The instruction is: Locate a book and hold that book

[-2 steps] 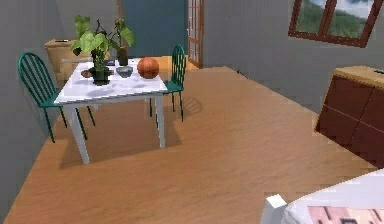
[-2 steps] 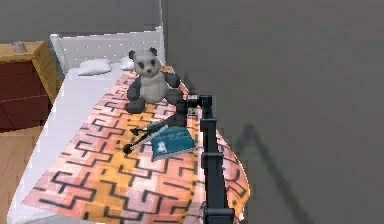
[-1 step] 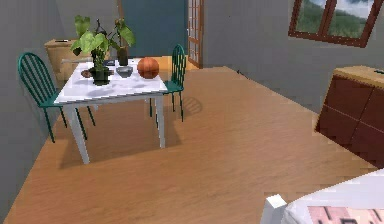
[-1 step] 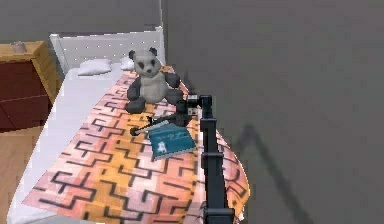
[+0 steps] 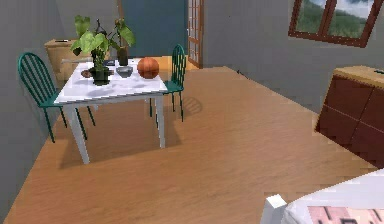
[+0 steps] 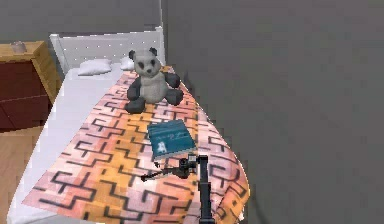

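A teal book (image 6: 172, 138) lies flat on the patterned bedspread (image 6: 90, 160) in the arm side view, below a sitting panda toy (image 6: 150, 82). The dark arm bar (image 6: 203, 195) rises from the bottom edge. The gripper (image 6: 152, 176) reaches left from the bar's far end, just below the book's near edge. Whether it holds anything cannot be told, nor whether it touches the book.
The bed has a white headboard (image 6: 100, 42), a pillow (image 6: 95, 67) and a dark wooden cabinet (image 6: 22, 85) beside it. Ahead stand a white table (image 5: 112, 88) with a plant (image 5: 100, 45) and an orange ball (image 5: 148, 67), green chairs (image 5: 38, 80), a dresser (image 5: 352, 110) and open wood floor (image 5: 220, 150).
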{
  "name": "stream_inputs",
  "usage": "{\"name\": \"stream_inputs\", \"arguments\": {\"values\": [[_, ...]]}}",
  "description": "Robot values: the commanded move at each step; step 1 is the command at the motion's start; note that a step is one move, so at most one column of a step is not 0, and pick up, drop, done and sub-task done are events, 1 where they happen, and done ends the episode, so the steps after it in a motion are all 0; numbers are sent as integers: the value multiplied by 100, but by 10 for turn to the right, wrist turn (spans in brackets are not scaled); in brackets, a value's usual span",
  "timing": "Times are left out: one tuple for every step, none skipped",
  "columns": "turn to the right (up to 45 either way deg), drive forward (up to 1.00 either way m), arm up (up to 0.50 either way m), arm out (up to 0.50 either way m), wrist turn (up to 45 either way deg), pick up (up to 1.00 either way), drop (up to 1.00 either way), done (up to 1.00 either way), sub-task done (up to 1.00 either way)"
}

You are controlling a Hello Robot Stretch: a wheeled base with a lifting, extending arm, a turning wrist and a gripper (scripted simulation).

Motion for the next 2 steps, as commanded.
{"name": "stream_inputs", "arguments": {"values": [[0,0,10,0,0,0,0,0,0],[0,0,-10,0,0,0,0,0,0]]}}
